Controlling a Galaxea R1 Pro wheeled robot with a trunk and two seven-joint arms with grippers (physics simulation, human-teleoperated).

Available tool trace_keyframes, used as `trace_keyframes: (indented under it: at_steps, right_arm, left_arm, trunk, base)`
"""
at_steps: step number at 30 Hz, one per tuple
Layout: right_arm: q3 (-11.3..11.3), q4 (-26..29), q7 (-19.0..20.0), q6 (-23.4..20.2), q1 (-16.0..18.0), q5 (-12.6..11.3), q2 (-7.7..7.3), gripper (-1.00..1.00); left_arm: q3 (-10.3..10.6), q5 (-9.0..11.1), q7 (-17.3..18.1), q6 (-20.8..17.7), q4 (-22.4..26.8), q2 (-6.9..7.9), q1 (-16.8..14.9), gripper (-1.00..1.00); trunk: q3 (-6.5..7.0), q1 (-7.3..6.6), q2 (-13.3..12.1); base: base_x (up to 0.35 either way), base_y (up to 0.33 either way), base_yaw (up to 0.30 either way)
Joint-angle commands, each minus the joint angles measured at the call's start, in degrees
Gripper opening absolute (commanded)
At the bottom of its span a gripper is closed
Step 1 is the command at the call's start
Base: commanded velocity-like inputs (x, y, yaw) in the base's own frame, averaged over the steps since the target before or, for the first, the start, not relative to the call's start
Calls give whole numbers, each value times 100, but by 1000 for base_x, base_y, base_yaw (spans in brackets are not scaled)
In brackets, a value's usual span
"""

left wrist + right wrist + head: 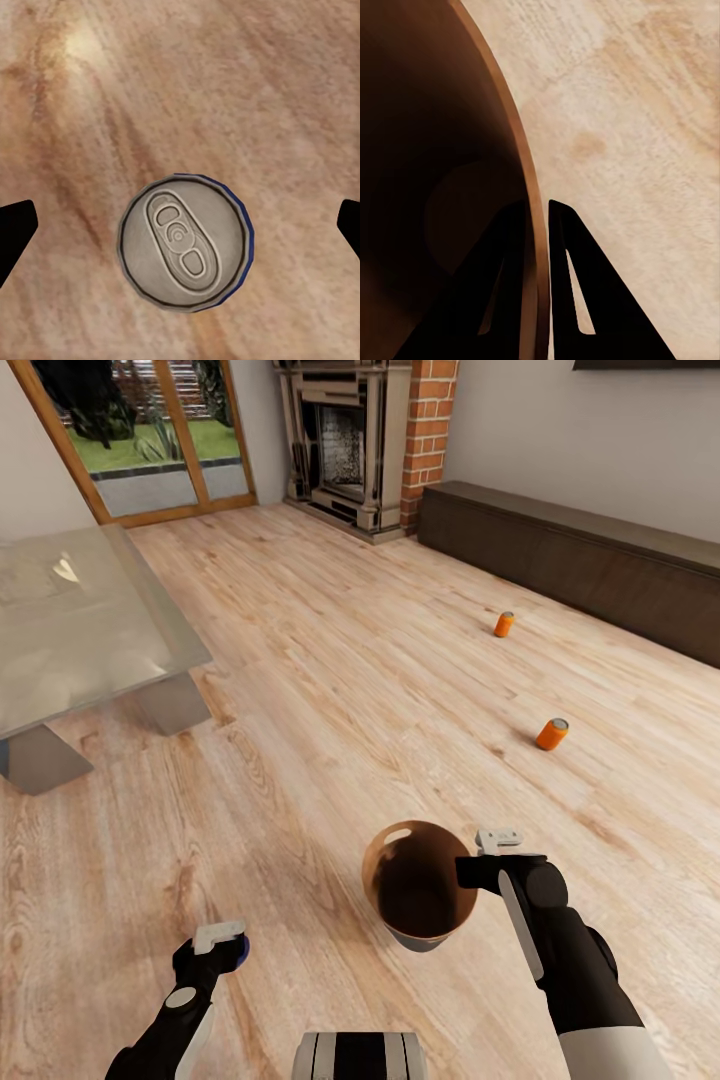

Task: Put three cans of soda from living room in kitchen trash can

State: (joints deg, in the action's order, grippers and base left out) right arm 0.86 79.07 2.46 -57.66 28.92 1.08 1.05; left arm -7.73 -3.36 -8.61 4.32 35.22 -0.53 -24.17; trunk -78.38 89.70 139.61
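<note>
Two orange soda cans lie on the wood floor to the right, one near the long cabinet, the other closer to me. A third can with a grey metal top and a blue edge stands on the floor under my left gripper, whose fingers are spread wide on either side of it without touching: open. The trash can, brown inside, hangs tilted in front of me. My right gripper is shut on its rim, one finger inside and one outside the wall.
A glass-topped table on grey legs stands at the left. The fireplace with red brick is at the back, glass doors to its left. A long low dark cabinet runs along the right wall.
</note>
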Motion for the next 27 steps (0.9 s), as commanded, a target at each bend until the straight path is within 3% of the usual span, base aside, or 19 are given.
trace_keyframes:
  at_steps: [1, 12, 27]
  right_arm:
    - [2, 2, 26, 0, 4, -99, 1, -100]
    - [7, 30, 26, 5, 7, -99, 1, -100]
    - [19, 557, 26, 9, 8, -100, 13, -100]
  left_arm:
    - [0, 0, 0, 2, 1, 0, 0, 100]
    - [0, 0, 0, 7, -1, 0, 0, 100]
    - [0, -3, 0, 8, 0, 0, 0, 100]
  trunk:
    - [-18, 22, 42]
    - [-36, 44, 82]
    - [-64, 44, 82]
  base:
    - [0, 0, 0]
    - [0, 0, 0]
    - [0, 0, 0]
